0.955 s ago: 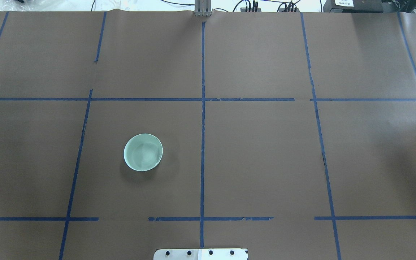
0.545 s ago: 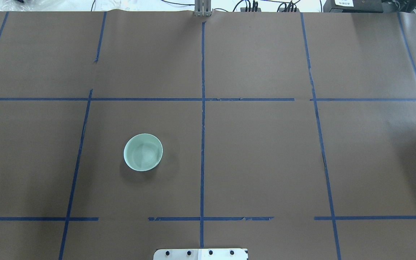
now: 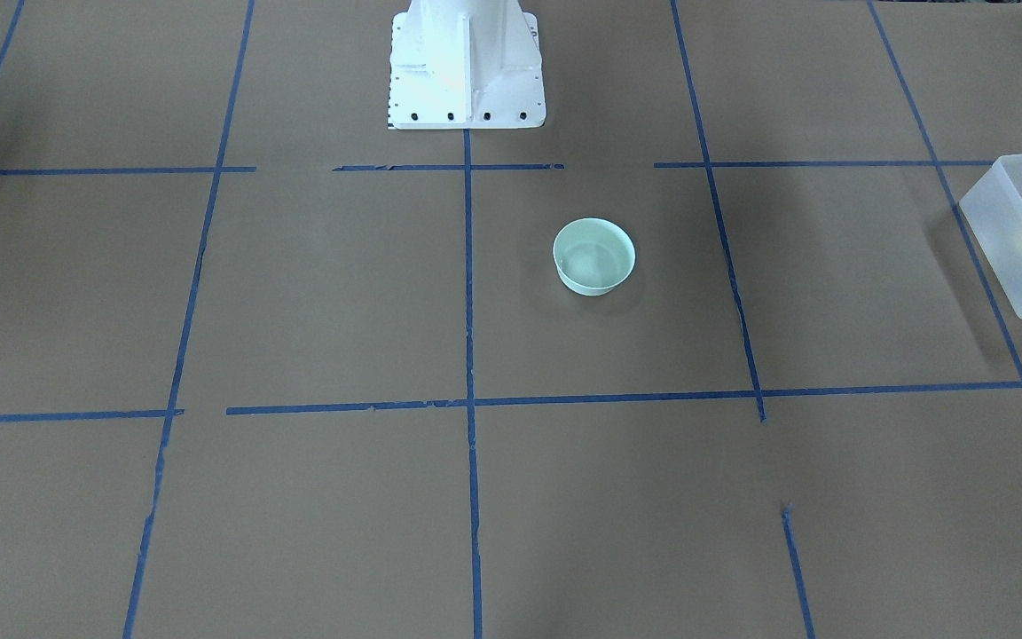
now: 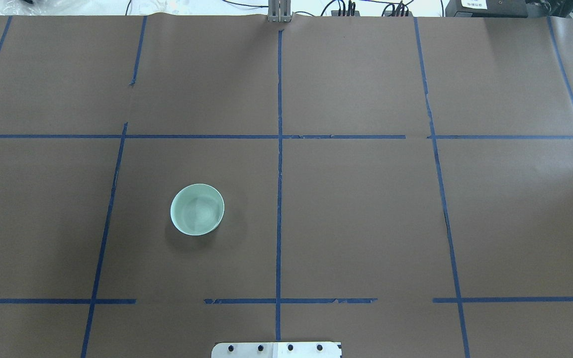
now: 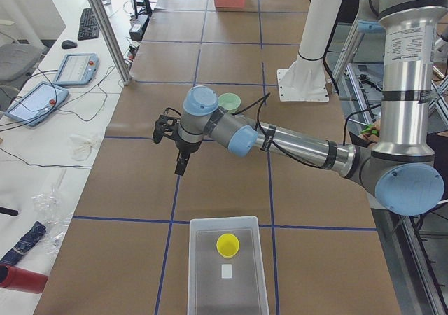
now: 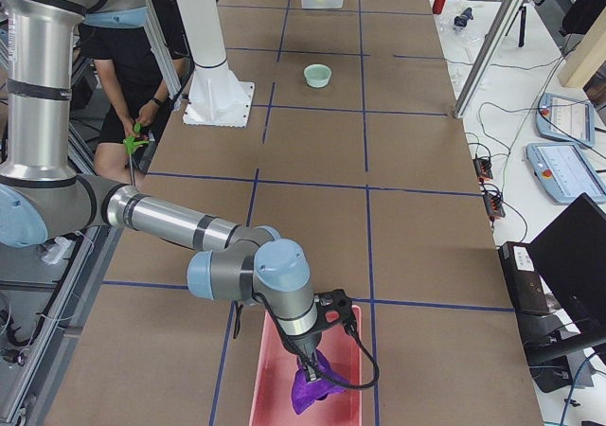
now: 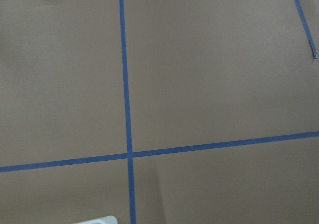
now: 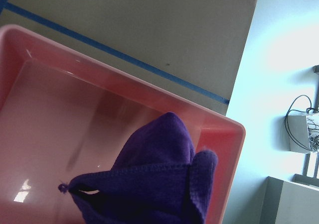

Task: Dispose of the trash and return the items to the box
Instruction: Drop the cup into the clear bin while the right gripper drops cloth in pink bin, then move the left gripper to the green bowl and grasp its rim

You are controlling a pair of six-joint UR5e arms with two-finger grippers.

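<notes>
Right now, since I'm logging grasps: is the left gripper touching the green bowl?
Apart. The overhead view shows the green bowl alone on brown paper, with no gripper near it. The exterior left view shows the left gripper well away from it.

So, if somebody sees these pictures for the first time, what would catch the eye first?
Probably the pale mint-green bowl, which stands alone and upright on the wide brown table with blue tape lines. Next, the purple cloth over the pink tray at the table's end on the robot's right, and the yellow cup already inside the translucent box at the opposite end.
</notes>
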